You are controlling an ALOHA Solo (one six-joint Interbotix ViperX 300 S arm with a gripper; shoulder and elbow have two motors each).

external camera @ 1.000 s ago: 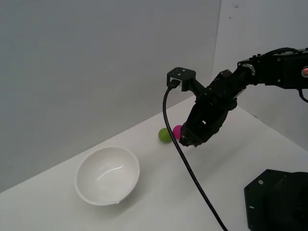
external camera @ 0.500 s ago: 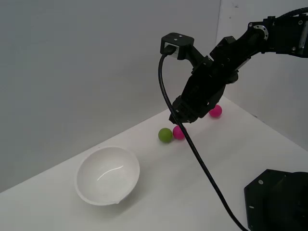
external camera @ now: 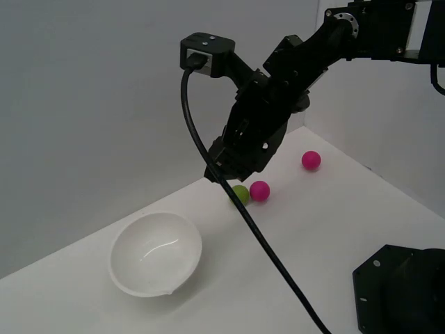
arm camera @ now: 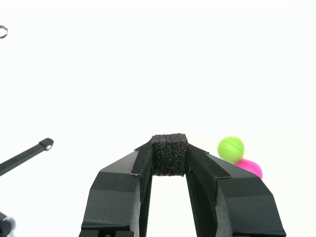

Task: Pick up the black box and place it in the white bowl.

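While the arm hung above the table (external camera: pixel 334 229), I saw the gripper (arm camera: pixel 169 154) clamped on the black box (arm camera: pixel 169 154), holding it in the air. The white bowl (external camera: pixel 156 254) sat apart toward the exterior view's left, a green ball (arm camera: pixel 231 148) and a pink ball (arm camera: pixel 250 167) touching below.
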